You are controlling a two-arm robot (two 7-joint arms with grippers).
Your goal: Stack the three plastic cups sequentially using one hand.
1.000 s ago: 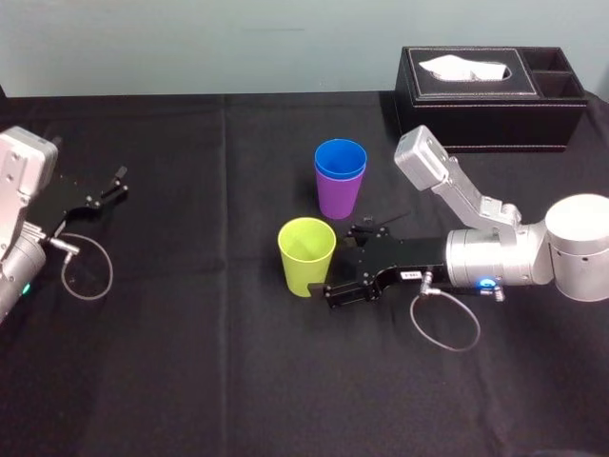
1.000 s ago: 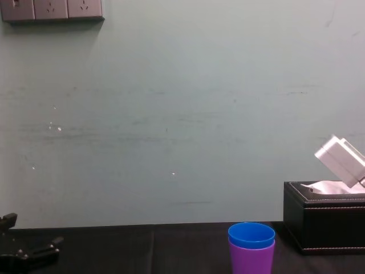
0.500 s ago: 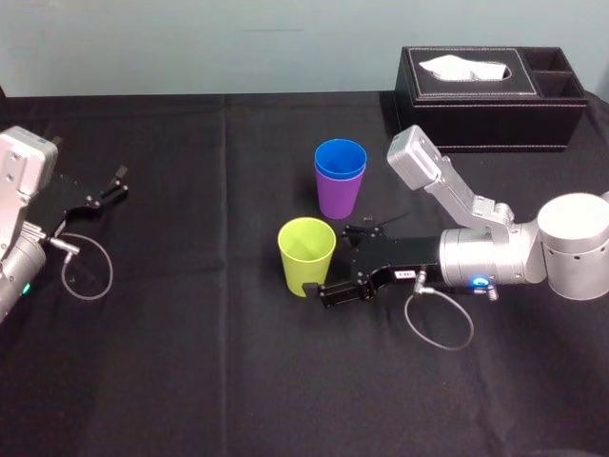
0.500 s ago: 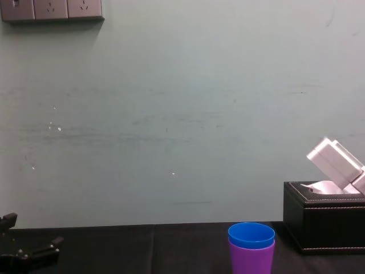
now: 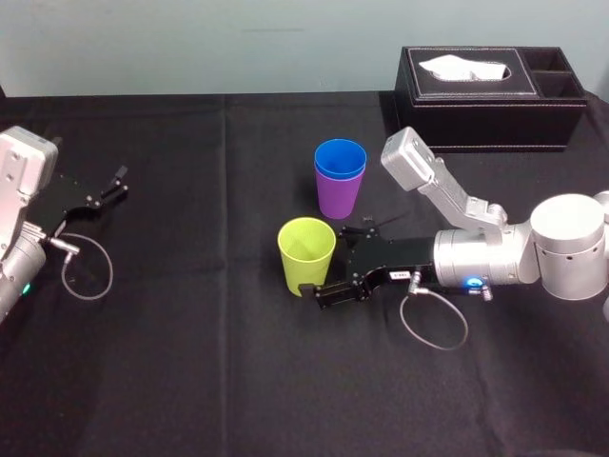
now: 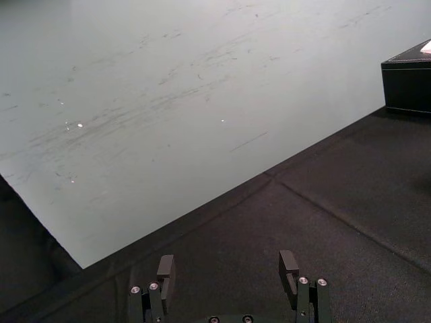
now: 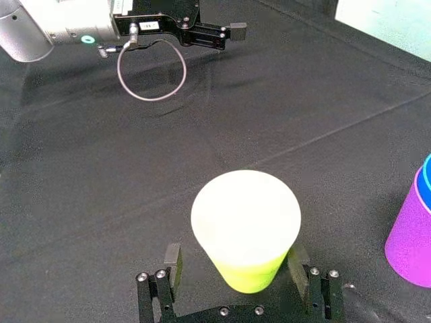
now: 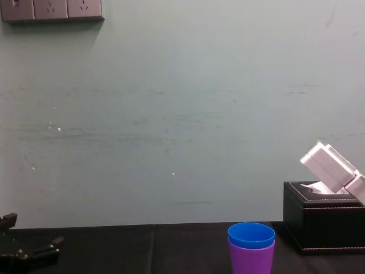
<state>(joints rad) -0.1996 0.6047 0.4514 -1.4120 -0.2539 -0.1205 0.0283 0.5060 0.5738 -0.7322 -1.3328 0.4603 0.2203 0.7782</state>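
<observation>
Over the black bench [image 5: 190, 362] my right end effector [image 7: 234, 262] has advanced, open fingers [image 7: 172, 258] now flanking the yellow-green cup [image 5: 306, 255], ready to grip.

The yellow-green cup [image 7: 246, 229] is seen standing on the black table [image 7: 81, 175], with the right gripper [image 7: 234, 257] spread wide around its bottom. The purple cup [image 7: 409, 239] is seen near it, with the blue cup [image 7: 426, 180] tucked inside. Far off, the left gripper [image 7: 222, 31] and a wire loop [image 7: 151, 70] are seen.
</observation>
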